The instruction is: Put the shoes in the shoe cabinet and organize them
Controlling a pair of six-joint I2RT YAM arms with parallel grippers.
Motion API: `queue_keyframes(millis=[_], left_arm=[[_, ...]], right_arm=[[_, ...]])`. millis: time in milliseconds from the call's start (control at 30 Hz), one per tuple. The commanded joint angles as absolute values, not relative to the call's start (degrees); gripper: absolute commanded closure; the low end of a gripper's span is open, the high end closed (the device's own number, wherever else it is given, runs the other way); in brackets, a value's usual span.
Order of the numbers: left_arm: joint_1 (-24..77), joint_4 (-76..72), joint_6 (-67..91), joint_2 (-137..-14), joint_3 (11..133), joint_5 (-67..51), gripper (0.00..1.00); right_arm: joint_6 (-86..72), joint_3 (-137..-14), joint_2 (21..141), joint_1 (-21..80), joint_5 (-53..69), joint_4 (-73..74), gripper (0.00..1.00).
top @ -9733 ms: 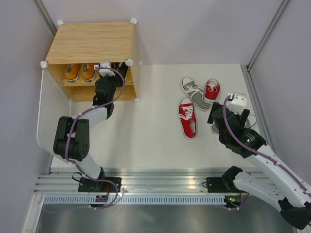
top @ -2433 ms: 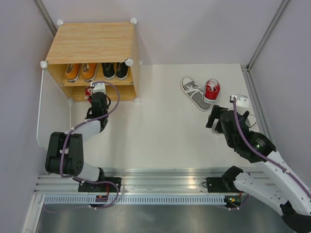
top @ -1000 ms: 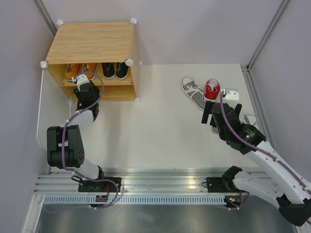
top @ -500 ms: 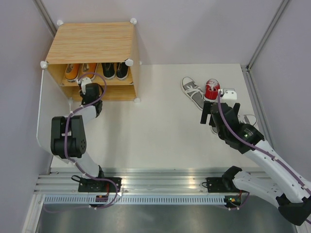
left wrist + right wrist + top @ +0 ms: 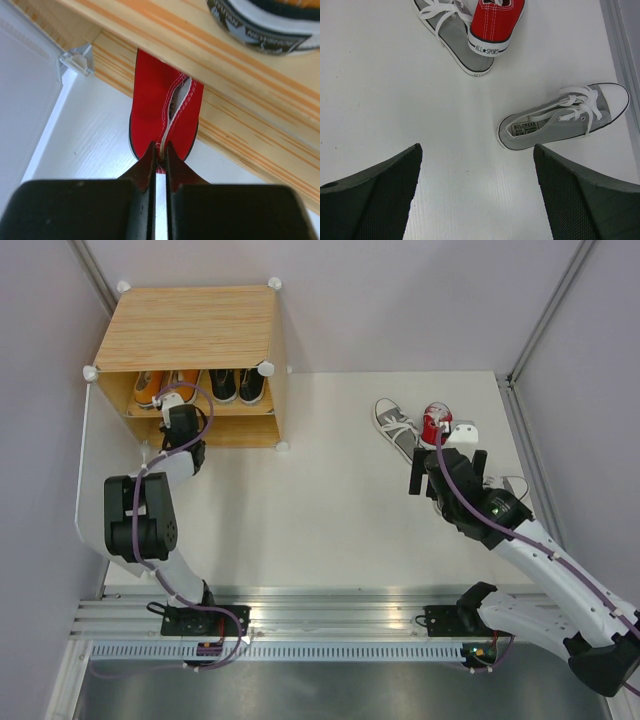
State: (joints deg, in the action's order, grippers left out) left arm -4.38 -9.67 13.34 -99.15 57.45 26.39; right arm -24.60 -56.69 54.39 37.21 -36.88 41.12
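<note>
The shoe cabinet (image 5: 190, 328) stands at the back left, with two orange shoes (image 5: 163, 388) and two black shoes (image 5: 236, 386) on its upper shelf. My left gripper (image 5: 172, 416) is at the mouth of the lower compartment. There a red shoe (image 5: 165, 115) lies heel-out under the shelf edge, and my left gripper (image 5: 159, 151) is shut on its heel rim. At the right, my right gripper (image 5: 448, 466) hangs wide open over bare table. Another red shoe (image 5: 496, 20) and a grey shoe (image 5: 454, 31) lie ahead of it, and a second grey shoe (image 5: 561, 122) to its right.
The cabinet's white door panel (image 5: 86, 475) stands open at the far left beside my left arm. A shoe's heel (image 5: 262, 27) sits just behind the wooden shelf edge (image 5: 225, 67). Purple walls and metal frame posts (image 5: 545, 310) close in the white table (image 5: 320, 490).
My left gripper has dropped from the upper shelf to the lower compartment's mouth and closed on the red shoe's heel. My right arm has edged slightly toward the red and grey shoes, still open.
</note>
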Motion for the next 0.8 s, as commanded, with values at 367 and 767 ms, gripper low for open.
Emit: queue_keyframes(millis=[367, 767], left_arm=[[-9.75, -19.41, 0.09, -103.53, 64.34, 20.48, 0.96], [-12.57, -26.72, -3.07, -106.79, 65.39, 11.17, 0.88]], right_arm=[[-22.94, -58.18, 55.46, 36.21, -38.67, 39.46, 0.04], [-22.24, -58.53, 56.69, 35.60, -38.85, 39.64, 0.04]])
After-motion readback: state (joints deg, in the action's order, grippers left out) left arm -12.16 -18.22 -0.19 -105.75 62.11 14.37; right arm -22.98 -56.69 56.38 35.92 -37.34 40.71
